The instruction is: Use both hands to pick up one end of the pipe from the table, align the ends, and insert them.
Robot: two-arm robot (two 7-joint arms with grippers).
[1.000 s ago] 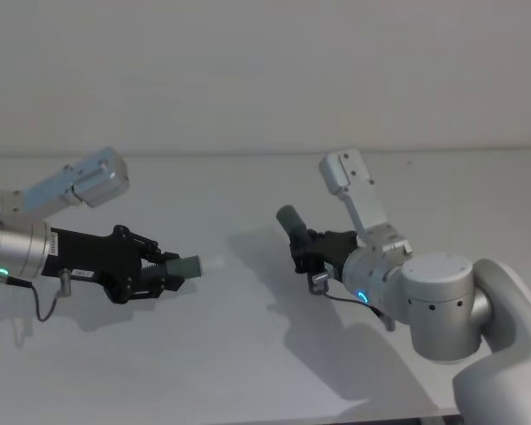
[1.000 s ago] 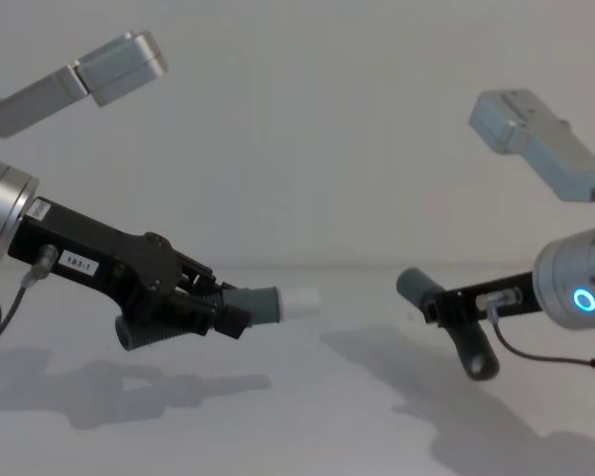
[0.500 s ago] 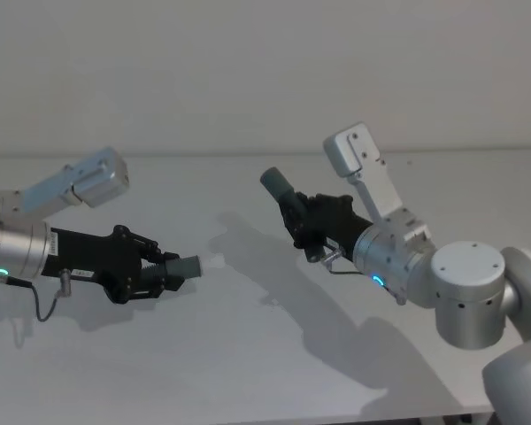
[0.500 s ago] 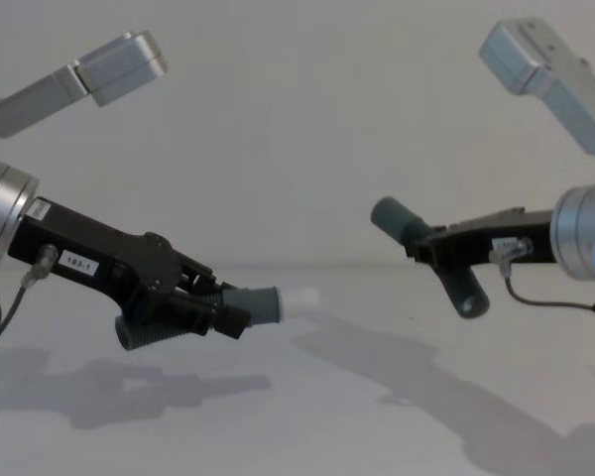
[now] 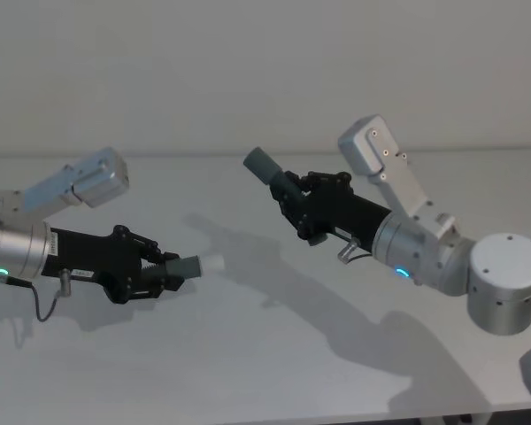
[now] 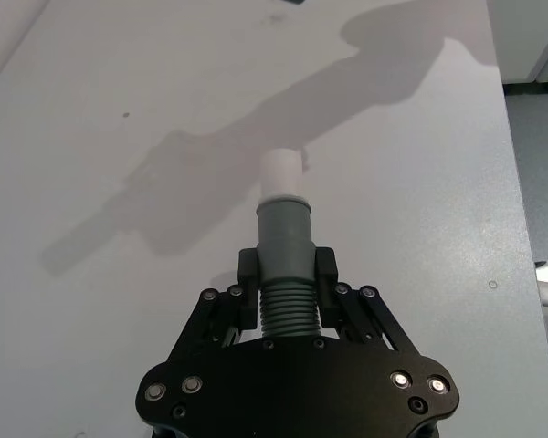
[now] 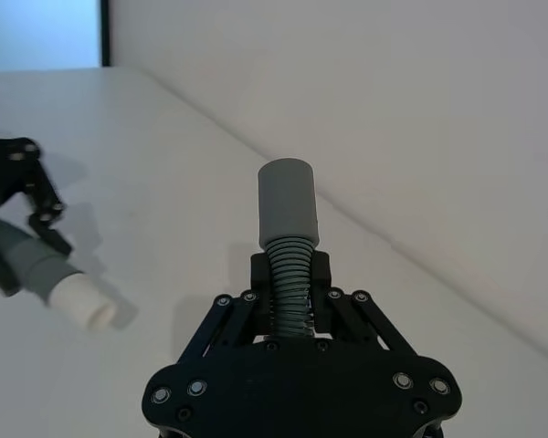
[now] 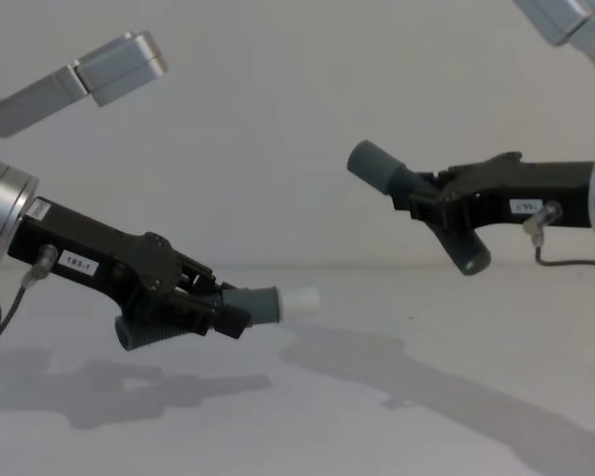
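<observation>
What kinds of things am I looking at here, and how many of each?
Grippers: 2 (left gripper, right gripper)
Pipe pieces: 2 (white-tipped pipe piece, grey-cuffed pipe piece)
Table: 1
Total: 5

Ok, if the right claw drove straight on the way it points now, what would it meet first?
Probably nothing close: the right claw and its cuffed piece aim above the white-tipped piece in the left claw, toward the back wall. Depth is unclear.
</observation>
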